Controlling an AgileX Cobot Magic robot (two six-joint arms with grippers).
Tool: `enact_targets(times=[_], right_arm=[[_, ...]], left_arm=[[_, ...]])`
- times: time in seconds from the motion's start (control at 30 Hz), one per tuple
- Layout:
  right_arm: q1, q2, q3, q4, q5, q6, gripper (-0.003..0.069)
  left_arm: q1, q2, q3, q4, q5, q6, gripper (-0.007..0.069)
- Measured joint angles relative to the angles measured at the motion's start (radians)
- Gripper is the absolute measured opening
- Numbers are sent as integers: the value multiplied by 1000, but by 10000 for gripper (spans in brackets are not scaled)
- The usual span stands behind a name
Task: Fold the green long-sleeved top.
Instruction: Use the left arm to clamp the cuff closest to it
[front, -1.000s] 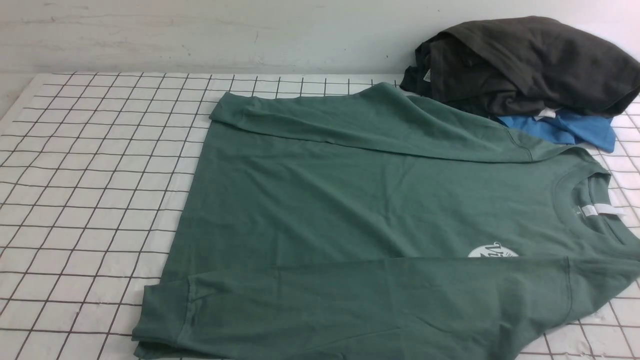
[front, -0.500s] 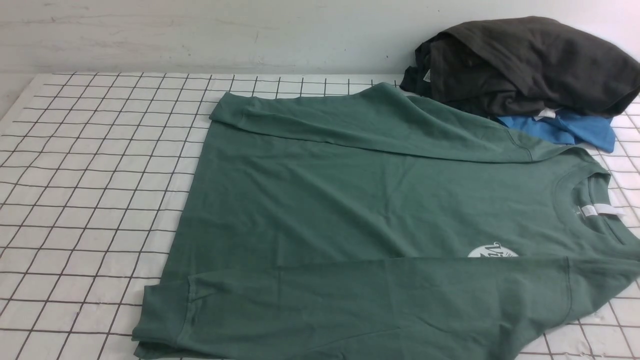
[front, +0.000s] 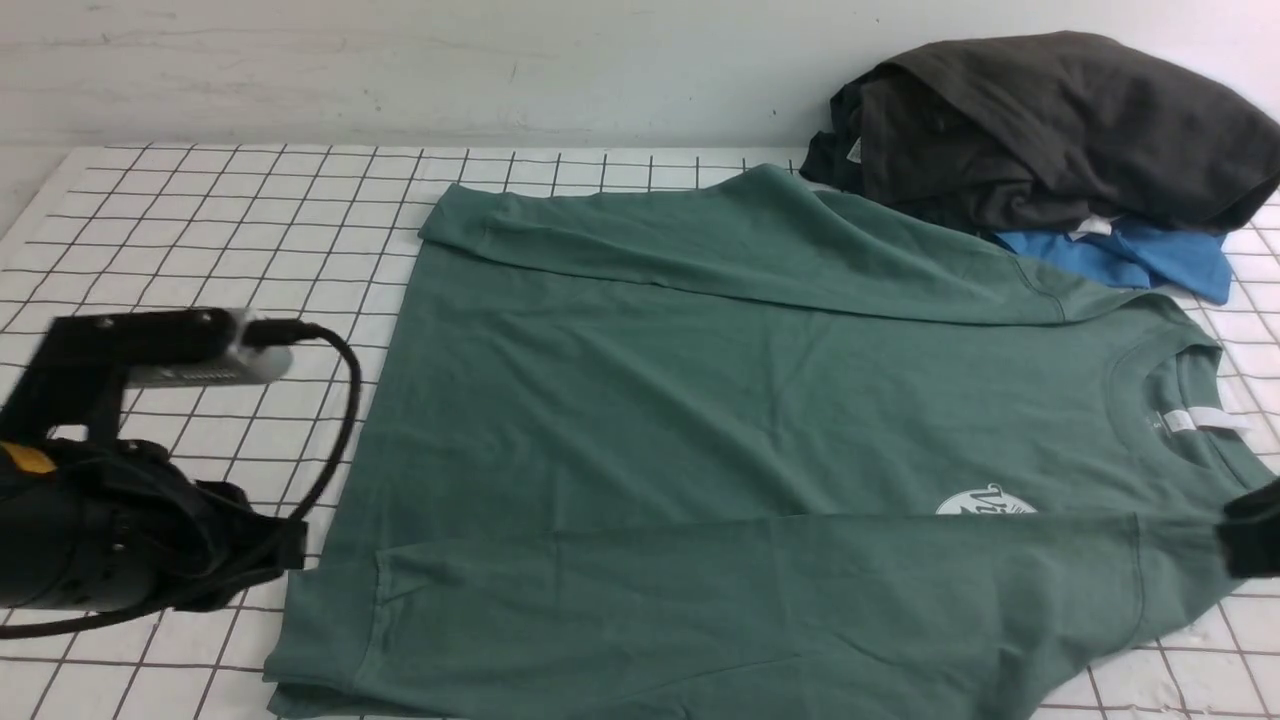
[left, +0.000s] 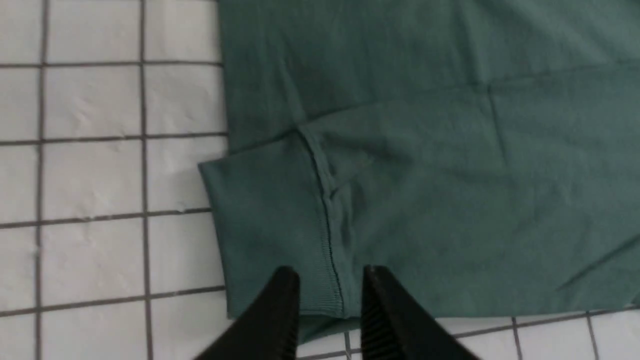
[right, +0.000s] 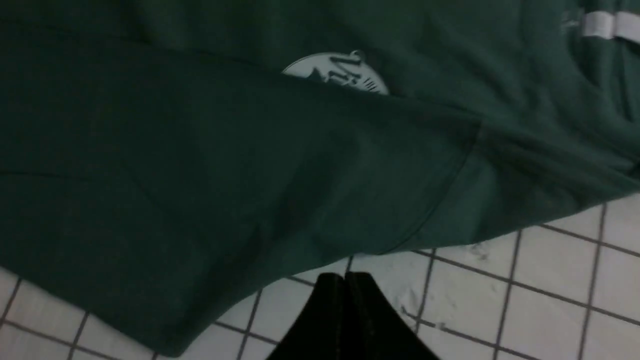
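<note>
The green long-sleeved top (front: 720, 400) lies flat and sideways on the checked cloth, neck with white label (front: 1205, 418) to the right, both sleeves laid across the body. The near sleeve half covers the white round logo (front: 985, 503). My left gripper (left: 330, 280) is open above the near sleeve's cuff (left: 270, 220), its jaws either side of the cuff seam with nothing held. The left arm (front: 120, 540) shows at the front left. My right gripper (right: 345, 277) is shut and empty, over bare cloth just off the top's near shoulder edge (right: 450, 210).
A dark charcoal garment (front: 1050, 130) is heaped at the back right on a blue one (front: 1130, 258), touching the green top's far sleeve. The white cloth with dark grid lines (front: 200, 250) covers the table. A pale wall (front: 400, 70) stands behind.
The left arm has come into the front view at the near left and its jaws have parted. A dark tip of the right arm now shows at the right edge. The top has not moved.
</note>
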Motion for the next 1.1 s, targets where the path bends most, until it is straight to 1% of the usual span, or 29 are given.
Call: enact_targets(times=[0.03,0.07,0.1,0.17,0.27,0.3,0.33,0.37,0.4,0.5,0.57,0.6,0.63,0.7,0.73,0.83,0.9,0.93,0.97,1.0,1.03,1.1], right_arm=[[27,34,-2,19,-1,-23,-14],[31,39,-1,21,-2,-23,-14],[53,72,-1,34,-10,-38,-14],[84,112,-1,40,-43,-54,-14],[95,138,-2,45,-83,-68,-14],[99,149,-2,49,-121,-73,-14],[99,150,-2,50,-125,-73,-14],[104,154,-2,51,-153,-76,-14],[104,155,-3,52,-164,-77,-14],[104,155,-6,53,-186,-79,-14],[104,155,-6,54,-186,-79,-14],[104,155,-6,54,-187,-79,-14],[104,155,-6,54,-187,-79,-14],[104,155,-6,54,-188,-79,-14],[104,155,-6,54,-190,-79,-14],[104,155,-6,59,-196,-80,-14],[104,155,-6,68,-202,-80,-14],[104,155,-6,72,-203,-80,-14],[104,155,-6,73,-203,-80,-14],[104,155,-6,77,-204,-81,-14],[104,155,-6,78,-204,-81,-14],[104,155,-6,81,-204,-82,-14]], left_arm=[[0,60,-4,-9,-6,23,262],[0,60,-4,-9,-6,26,272],[0,128,-13,-4,-11,37,330],[0,208,-32,20,-27,35,370],[-4,279,-53,66,-50,1,351],[-14,323,-67,117,-73,-41,309],[-16,323,-67,117,-78,-47,303],[-34,357,-72,169,-112,-95,258],[-43,373,-74,199,-132,-119,237],[-78,437,-77,325,-192,-224,202],[-91,465,-79,392,-201,-294,211],[-94,469,-83,419,-204,-331,227],[-96,470,-83,419,-204,-345,235],[-98,473,-84,470,-203,-414,301],[-98,473,-84,477,-202,-428,319],[-98,474,-84,485,-202,-438,335],[-98,475,-86,482,-203,-427,263],[-100,476,-87,478,-204,-420,211],[-101,476,-87,477,-205,-417,199],[-107,476,-87,475,-209,-405,101],[-109,476,-87,475,-209,-403,91],[-119,463,-87,483,-206,-390,27]])
